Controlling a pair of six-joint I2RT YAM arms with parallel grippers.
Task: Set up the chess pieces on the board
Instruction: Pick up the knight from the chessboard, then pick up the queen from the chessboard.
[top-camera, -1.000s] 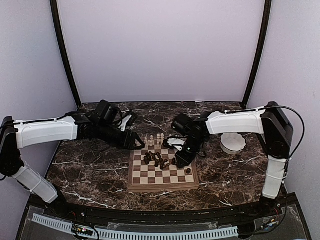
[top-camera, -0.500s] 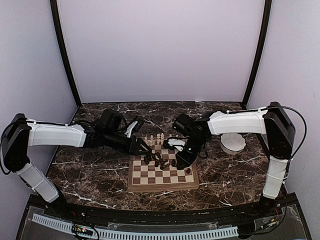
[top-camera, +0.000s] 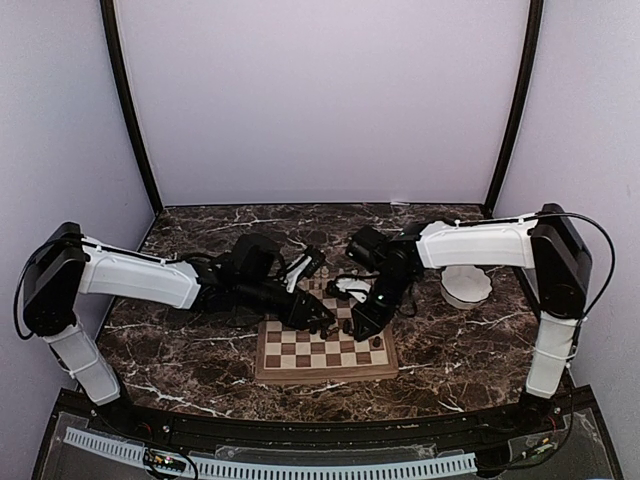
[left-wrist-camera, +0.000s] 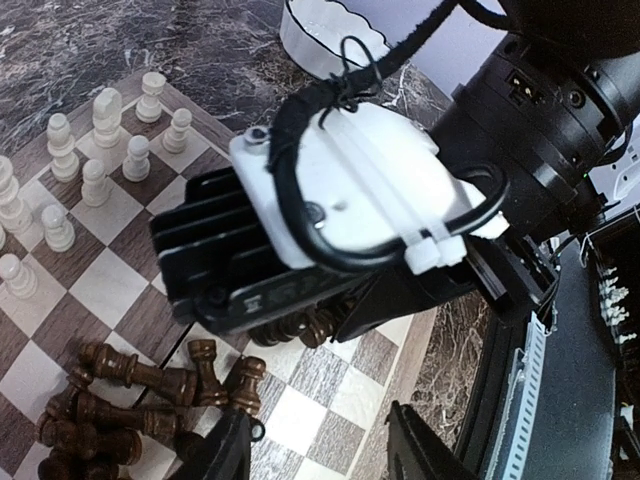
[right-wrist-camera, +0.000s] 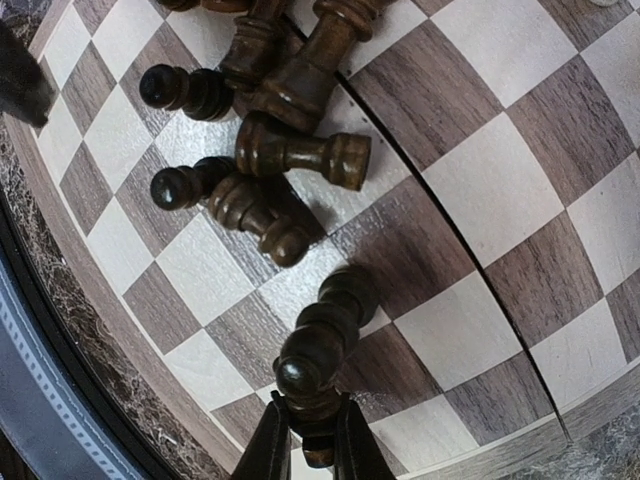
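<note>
The board (top-camera: 300, 362) lies mid-table. Cream chess pieces (left-wrist-camera: 100, 150) stand on its far rows. Dark brown pieces (right-wrist-camera: 270, 150) lie in a heap on the middle squares, also in the left wrist view (left-wrist-camera: 120, 400). My right gripper (right-wrist-camera: 312, 440) is low over the board's right side (top-camera: 356, 324), shut on a dark brown piece (right-wrist-camera: 318, 385). My left gripper (left-wrist-camera: 320, 450) is open and empty. It hangs over the board (top-camera: 320, 318) at the heap, close beside the right gripper's body (left-wrist-camera: 340, 220).
A white scalloped bowl (top-camera: 466, 286) sits right of the board, also in the left wrist view (left-wrist-camera: 320, 40). One dark piece (top-camera: 376, 343) stands alone near the board's right edge. Dark marble table (top-camera: 190, 350) surrounds the board.
My left arm has stretched rightward from the board's far left corner to over its middle, next to the right gripper. The right gripper has barely moved.
</note>
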